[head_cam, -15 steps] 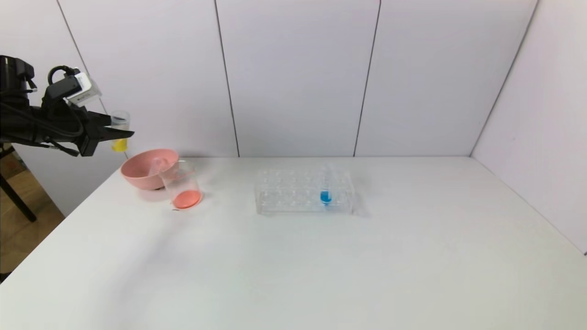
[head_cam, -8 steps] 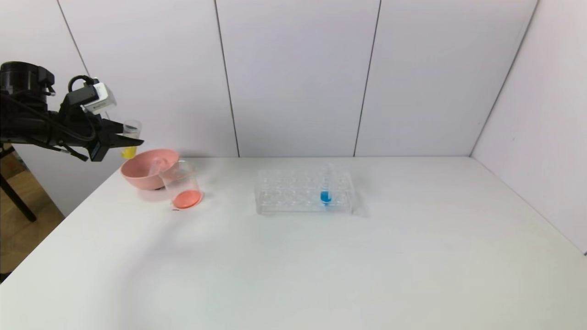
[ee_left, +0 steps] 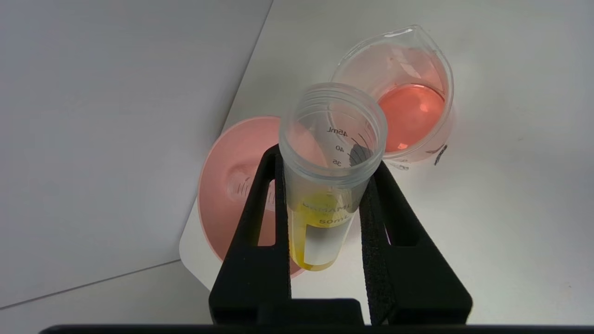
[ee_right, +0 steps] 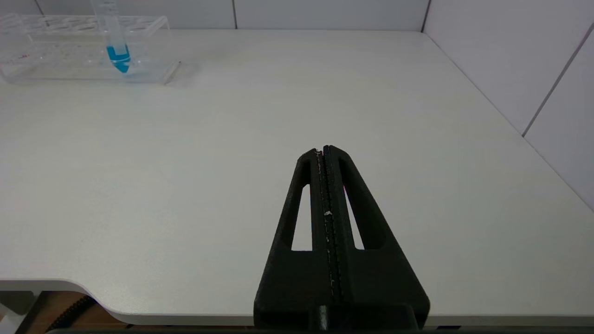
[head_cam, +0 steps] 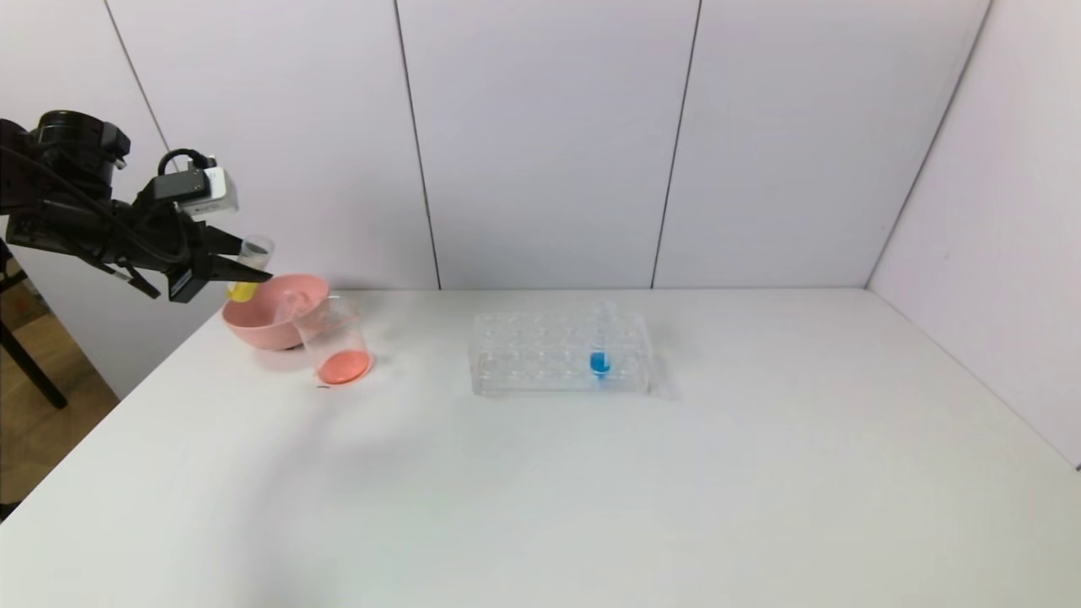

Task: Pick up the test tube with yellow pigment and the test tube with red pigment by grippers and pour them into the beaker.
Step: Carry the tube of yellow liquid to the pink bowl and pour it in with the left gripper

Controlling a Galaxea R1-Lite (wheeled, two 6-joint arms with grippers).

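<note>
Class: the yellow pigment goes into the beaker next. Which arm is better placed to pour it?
Left. The left gripper holds the yellow-pigment tube above the pink bowl, beside the beaker; the right gripper is empty.

At the table's (head_cam: 591, 490) far left corner sits a bowl (head_cam: 268, 314), and a beaker (head_cam: 335, 342) stands touching it on its right, slightly nearer to me. A tube rack (head_cam: 559, 353) lies well to the right of them, about mid-table toward the back wall, with one tube (head_cam: 600, 346) standing upright in a right-hand slot. Above the bowl's left rim, a tilted test tube (head_cam: 246, 272) hangs clamped in the left gripper (head_cam: 245, 268). The right gripper (ee_right: 325, 150) sits off the table's near right edge.
</note>
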